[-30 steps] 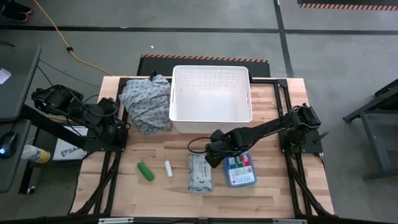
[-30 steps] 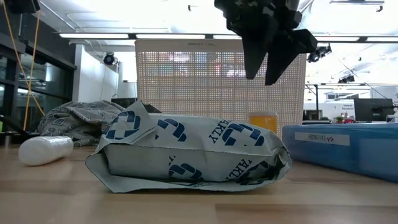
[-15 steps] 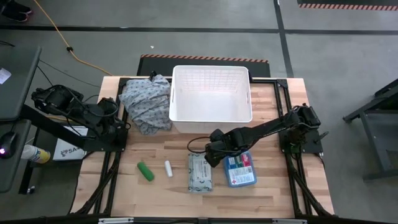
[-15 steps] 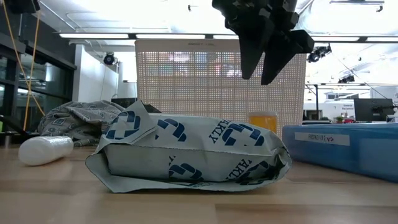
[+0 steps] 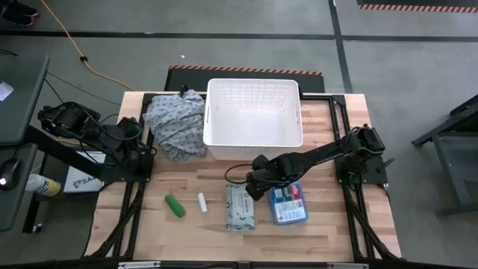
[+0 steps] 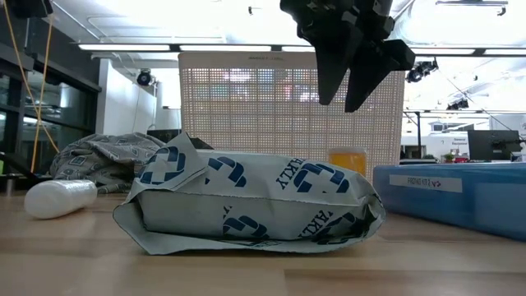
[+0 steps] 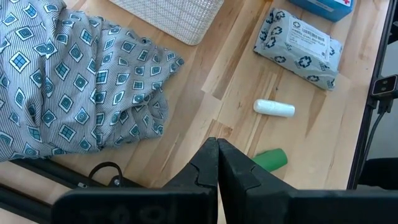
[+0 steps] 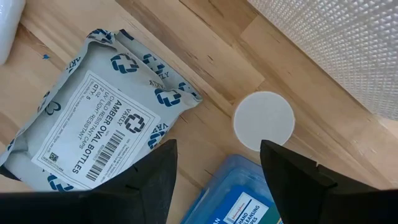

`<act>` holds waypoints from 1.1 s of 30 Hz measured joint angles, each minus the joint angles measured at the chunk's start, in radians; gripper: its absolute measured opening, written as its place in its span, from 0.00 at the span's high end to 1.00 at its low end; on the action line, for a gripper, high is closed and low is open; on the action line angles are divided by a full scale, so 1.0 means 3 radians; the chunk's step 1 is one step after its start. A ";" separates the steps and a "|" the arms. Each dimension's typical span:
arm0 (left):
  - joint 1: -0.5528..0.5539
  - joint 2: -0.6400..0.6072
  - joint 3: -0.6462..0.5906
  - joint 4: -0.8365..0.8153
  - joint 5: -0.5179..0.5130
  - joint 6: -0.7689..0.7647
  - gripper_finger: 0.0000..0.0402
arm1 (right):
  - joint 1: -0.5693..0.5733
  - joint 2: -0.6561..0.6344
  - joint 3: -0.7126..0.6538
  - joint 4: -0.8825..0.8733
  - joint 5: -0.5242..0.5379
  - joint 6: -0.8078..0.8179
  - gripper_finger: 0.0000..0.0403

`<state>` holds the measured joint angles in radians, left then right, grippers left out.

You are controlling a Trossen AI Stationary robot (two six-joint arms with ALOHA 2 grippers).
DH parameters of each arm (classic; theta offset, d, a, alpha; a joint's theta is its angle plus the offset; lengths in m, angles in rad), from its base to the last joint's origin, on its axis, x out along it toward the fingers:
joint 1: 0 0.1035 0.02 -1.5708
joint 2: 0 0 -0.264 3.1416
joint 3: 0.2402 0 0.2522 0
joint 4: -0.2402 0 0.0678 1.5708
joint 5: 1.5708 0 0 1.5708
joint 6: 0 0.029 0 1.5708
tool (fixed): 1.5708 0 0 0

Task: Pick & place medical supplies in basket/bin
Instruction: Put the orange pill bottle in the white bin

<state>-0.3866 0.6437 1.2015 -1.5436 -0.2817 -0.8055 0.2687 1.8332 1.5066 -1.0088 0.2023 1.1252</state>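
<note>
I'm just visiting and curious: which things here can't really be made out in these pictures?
- Orange white-capped bottle: high view, hidden under the right gripper; low view, only a sliver behind the grey-white bottle pack.
- Blue box: right wrist view, cut off by the edge.
- Small green tube: absent from low view.

The orange white-capped plastic bottle (image 6: pixel 347 159) shows in the low view only as an amber patch, below the dark fingers (image 6: pixel 329 66) and behind the grey-white flat bottle pack (image 6: pixel 251 200). The blue plastic box (image 8: pixel 239 198) is cut off between the fingers in the right wrist view.
</note>
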 joint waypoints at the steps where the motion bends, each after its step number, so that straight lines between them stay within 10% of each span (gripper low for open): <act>1: 0.0000 0.0000 0.0000 0.0000 0.0000 0.0001 0.90 | 0.0000 0.0000 0.0000 0.0000 -0.0001 0.0000 0.45; 20: 0.0001 0.0000 0.0001 0.0001 0.0000 0.0000 0.90 | 0.0005 0.0000 0.0000 0.0001 -0.0044 -0.0147 0.03; 33: 0.0000 0.0000 0.0001 0.0000 0.0000 0.0000 0.90 | 0.0008 0.0000 0.0000 0.0032 -0.0063 -0.0177 0.05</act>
<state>-0.3866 0.6437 1.2018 -1.5436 -0.2817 -0.8055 0.2710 1.8332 1.5066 -0.9993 0.1833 1.0721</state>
